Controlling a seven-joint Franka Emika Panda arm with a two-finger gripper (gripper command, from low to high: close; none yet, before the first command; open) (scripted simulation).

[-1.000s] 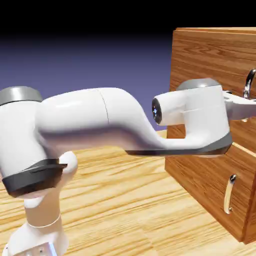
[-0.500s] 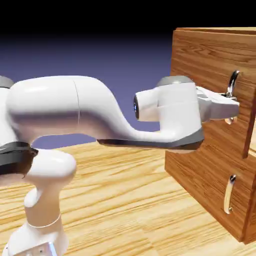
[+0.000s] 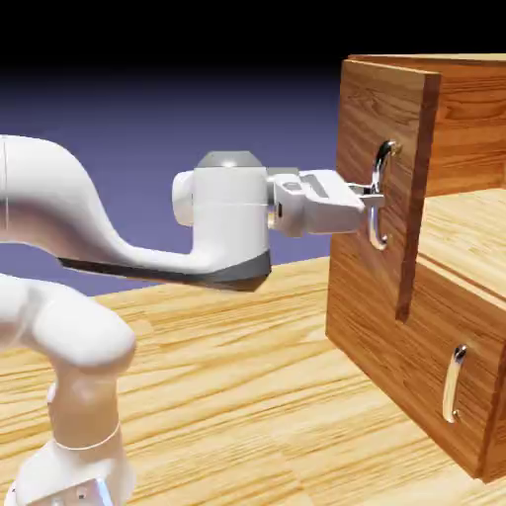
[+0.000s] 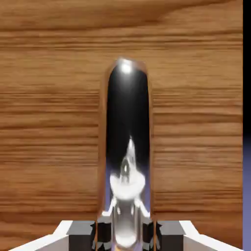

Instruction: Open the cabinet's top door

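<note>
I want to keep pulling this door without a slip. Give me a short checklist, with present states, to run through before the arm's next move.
1. Gripper closed on the top door's handle: ok; in the hand view the silver bar sits between the fingertips.
2. Top door off the cabinet front: ok, swung partly open.
3. Lower panel undisturbed: ok, flush, its small handle untouched.
4. Arm clear of the door's edge: ok, only the gripper meets it.
5. Grip firm enough not to slip: cannot tell.
</note>
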